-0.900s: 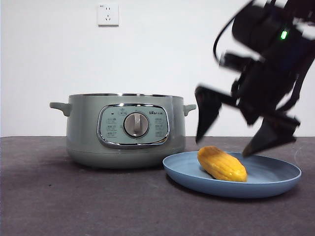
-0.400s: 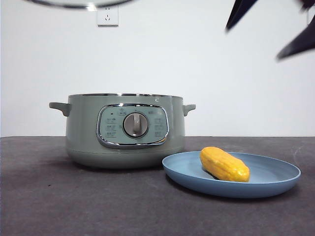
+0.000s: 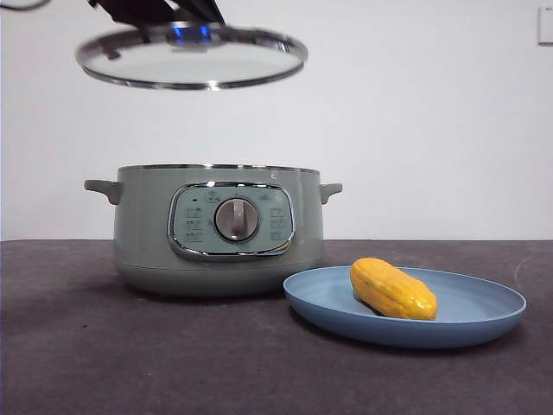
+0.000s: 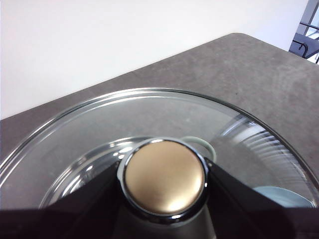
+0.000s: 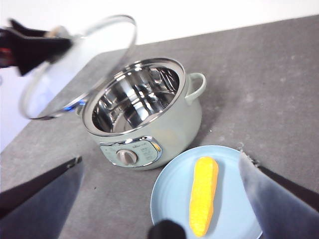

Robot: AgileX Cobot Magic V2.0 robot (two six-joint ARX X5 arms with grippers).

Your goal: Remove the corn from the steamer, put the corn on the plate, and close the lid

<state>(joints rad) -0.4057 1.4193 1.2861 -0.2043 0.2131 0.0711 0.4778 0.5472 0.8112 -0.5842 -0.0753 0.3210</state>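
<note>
1. One light-blue plate (image 3: 471, 322) sits nearest on the dark grey desk (image 3: 130, 363), and on it lies one yellow-orange corn (image 3: 393, 290), resting lengthwise just inside the rim.
2. Just behind and beside the plate stands one sage-green steamer (image 3: 138, 233), uncovered; the right wrist view shows its bare steel bowl. Its chrome-framed panel (image 3: 194, 225) carries small printed markings around a silver dial (image 3: 236, 219), too small to read.
3. One clear glass lid (image 3: 192, 59) hangs in the air above the steamer, well apart from its rim and tilted slightly.
4. The left gripper (image 4: 163, 179) grips the lid's knob (image 4: 164, 177), its black jaws pressed against either side of the knob, which looks bronze in the left wrist view.
5. The right gripper (image 5: 162, 169) hovers high, out of the front view, jaws spread wide and holding nothing.
6. One white wall socket (image 3: 544, 24) shows at the far upper corner.
</note>
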